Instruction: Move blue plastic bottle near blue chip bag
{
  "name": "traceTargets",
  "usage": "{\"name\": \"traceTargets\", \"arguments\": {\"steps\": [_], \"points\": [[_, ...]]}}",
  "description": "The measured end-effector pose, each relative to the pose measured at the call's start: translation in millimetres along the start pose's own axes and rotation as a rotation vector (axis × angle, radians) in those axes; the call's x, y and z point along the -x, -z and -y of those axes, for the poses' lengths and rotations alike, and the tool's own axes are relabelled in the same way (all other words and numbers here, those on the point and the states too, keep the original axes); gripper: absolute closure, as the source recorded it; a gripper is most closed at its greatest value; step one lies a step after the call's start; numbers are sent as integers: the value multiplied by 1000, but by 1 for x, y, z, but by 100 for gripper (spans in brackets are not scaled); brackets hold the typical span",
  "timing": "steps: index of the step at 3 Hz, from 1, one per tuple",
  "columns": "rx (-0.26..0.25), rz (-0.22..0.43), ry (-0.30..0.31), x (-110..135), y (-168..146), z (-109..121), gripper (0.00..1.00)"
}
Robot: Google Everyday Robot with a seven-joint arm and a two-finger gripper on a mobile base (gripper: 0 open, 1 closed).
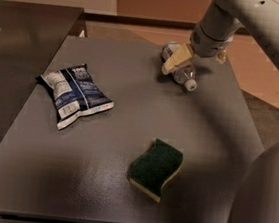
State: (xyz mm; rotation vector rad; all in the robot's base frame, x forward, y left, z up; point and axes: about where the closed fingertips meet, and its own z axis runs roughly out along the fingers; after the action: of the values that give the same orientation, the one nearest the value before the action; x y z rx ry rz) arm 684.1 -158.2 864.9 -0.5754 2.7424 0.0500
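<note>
The blue plastic bottle (183, 74) lies on its side at the far right of the grey table (127, 127), white cap toward the front. My gripper (198, 59) is down over the bottle's far end, open. One yellow finger (175, 61) is in front of the bottle's body, and the other shows behind to the right. The blue chip bag (74, 94) lies flat at the table's left, well apart from the bottle.
A dark green sponge with a yellow base (156, 169) lies front of centre. A darker counter (21, 44) adjoins the table on the left. Part of my own body (262, 208) fills the lower right corner.
</note>
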Motion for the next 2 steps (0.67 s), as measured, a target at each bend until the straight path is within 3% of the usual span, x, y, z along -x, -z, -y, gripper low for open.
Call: {"name": "traceTargets", "arguments": {"steps": [1, 2], "points": [[1, -24, -10, 16, -14, -3, 0], [6, -41, 10, 30, -26, -9, 18]]}}
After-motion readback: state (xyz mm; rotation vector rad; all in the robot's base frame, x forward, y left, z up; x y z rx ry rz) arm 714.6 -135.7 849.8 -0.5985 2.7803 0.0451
